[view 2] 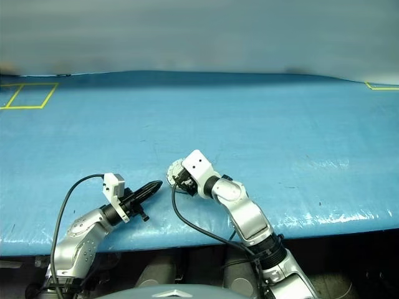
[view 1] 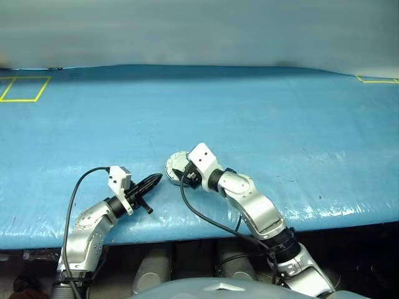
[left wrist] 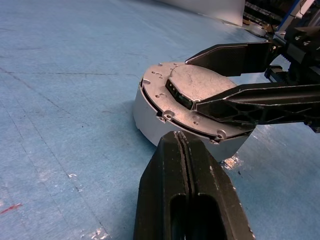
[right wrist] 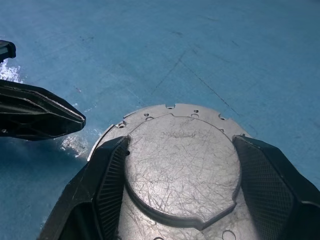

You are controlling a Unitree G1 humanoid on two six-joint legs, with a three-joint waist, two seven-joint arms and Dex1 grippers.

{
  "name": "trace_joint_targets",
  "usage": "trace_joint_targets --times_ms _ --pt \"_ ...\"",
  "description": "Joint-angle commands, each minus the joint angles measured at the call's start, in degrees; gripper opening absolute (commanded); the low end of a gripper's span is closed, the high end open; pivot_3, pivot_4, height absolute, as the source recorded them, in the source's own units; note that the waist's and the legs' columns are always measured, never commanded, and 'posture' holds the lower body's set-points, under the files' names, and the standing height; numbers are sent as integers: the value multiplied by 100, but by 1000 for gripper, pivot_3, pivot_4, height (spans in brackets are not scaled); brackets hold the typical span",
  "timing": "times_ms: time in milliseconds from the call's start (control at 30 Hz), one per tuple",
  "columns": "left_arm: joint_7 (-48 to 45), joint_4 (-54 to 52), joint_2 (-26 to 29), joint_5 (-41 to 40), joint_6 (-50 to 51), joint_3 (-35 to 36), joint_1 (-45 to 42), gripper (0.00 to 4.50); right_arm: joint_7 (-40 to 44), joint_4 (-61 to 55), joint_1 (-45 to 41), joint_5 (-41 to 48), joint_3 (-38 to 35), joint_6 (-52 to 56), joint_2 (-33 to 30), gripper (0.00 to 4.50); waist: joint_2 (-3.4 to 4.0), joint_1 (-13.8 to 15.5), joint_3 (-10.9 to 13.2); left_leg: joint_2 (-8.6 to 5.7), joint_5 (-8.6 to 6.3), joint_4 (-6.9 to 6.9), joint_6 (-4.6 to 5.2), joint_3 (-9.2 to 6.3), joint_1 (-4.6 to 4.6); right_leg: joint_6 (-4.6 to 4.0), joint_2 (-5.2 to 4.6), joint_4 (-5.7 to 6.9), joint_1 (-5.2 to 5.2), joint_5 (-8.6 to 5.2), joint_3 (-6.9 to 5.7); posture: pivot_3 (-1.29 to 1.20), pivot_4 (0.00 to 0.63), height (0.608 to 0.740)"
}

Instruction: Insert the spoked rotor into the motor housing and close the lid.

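Here we are at the blue-covered desk [view 1: 262,118], and the short round silver-metal motor housing [left wrist: 150,117] sits near its front edge, right between the two arms. The thin silver-grey metal lid [right wrist: 182,167] with its notched, toothed edge lies flat on top of the housing, scratched face up, a raised round centre showing clearly in the right wrist view.

The right gripper [right wrist: 182,200] reaches in from the right, and its two black fingers [right wrist: 107,187] stand wide apart, one on each side of that raised centre, lying over the lid's top. Whether they press on the metal or just rest beside it, I can't tell.

The left gripper [view 1: 151,182] points in from the left, low and level, its black fingers pinched fully together with nothing between them. Its tip sits just beside the housing wall, not touching it as far as the left wrist view shows.

Yellow taped rectangles [view 1: 24,88] mark the desk's far corners.
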Motion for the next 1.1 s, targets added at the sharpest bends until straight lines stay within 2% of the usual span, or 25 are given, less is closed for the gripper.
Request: trace_joint_targets --times_ms 33,333,800,1100 --pt "0 -182 18 55 -117 -1 -5 0 8 -115 -63 200 -136 98 179 3017 0 -8 0 0 0 0 0 0 0 0 0 0 0 0 0 0 150 740" --pt "6 -170 20 67 -129 -3 2 0 -41 -15 -98 495 -307 296 483 3017 0 -22 0 -1 0 -1 0 0 -1 -1 1 0 -2 0 0 0 150 740" --pt "3 -209 4 111 -129 20 48 0 59 409 -103 206 -41 -97 267 3017 0 -49 0 0 0 -1 0 1 6 -1 2 1 3 0 1 0 150 740" --pt "-14 -174 -15 120 -130 -7 22 0 149 265 -80 571 -384 38 364 3017 0 -43 0 0 0 -1 0 1 7 -1 2 2 4 1 1 0 150 740"
